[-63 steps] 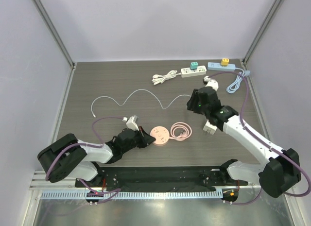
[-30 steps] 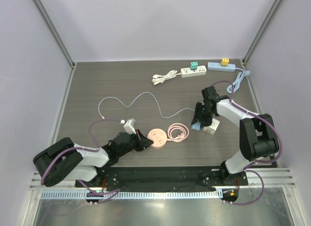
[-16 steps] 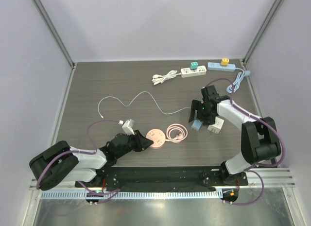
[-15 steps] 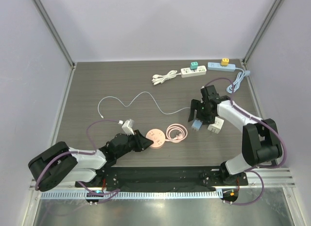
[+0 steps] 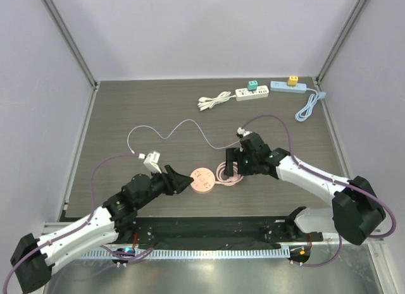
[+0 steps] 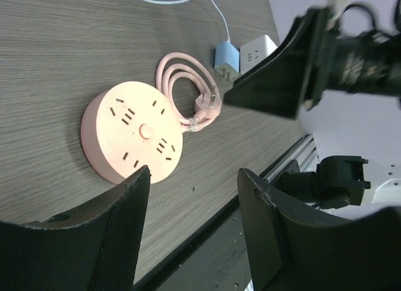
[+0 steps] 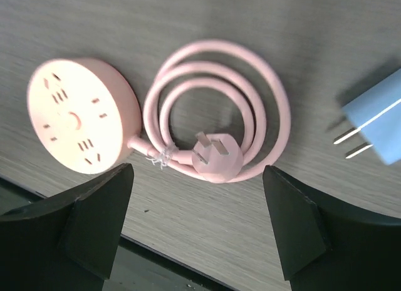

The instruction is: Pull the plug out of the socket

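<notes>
Small light-blue plastic two-prong plug (image 7: pixel 379 125) is lying at the right edge of the right wrist view with its prongs bare, so I'm judging it already out of the white cube socket adapter (image 6: pixel 258 48) sitting just beside it. Plug is looking light, rigid and smooth (could slip); best taken across its flat sides, clear of the prongs. Right gripper (image 7: pixel 197 172) is hanging wide open over the coiled pink cord (image 7: pixel 219 159), holding nothing. Left gripper (image 6: pixel 193 175) is standing open too, empty, near the round pink socket disc (image 6: pixel 132 139). No brand or writing is showing legibly anywhere.
</notes>
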`<action>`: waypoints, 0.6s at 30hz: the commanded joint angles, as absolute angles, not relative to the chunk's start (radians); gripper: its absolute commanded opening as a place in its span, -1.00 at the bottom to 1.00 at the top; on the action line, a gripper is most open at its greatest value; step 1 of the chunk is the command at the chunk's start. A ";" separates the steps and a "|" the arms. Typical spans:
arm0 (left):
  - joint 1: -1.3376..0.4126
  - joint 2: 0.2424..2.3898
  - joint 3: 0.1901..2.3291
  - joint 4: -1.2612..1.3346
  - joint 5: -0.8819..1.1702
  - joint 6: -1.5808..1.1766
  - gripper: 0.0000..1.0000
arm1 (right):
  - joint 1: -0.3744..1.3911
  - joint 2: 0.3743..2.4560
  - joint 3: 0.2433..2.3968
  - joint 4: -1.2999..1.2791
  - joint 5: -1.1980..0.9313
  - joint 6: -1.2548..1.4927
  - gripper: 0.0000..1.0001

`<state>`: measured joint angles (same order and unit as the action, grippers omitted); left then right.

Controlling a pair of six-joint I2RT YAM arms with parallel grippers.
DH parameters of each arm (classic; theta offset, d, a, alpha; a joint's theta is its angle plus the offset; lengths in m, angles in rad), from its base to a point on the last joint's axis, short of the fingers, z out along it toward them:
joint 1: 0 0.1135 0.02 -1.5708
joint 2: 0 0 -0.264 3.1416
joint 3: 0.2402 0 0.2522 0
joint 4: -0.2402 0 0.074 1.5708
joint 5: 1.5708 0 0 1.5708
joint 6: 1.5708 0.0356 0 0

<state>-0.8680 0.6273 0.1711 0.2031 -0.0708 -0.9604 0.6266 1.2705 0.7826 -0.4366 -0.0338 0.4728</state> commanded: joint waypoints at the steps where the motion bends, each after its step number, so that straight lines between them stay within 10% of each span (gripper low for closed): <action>1: -0.867 0.517 0.236 -0.101 -0.109 -0.963 0.20 | 0.646 1.269 0.695 -0.255 -0.115 0.541 0.78; 18: -0.867 0.348 0.518 -0.564 -0.212 -0.999 0.25 | 0.955 1.690 0.825 0.153 -0.092 0.708 0.56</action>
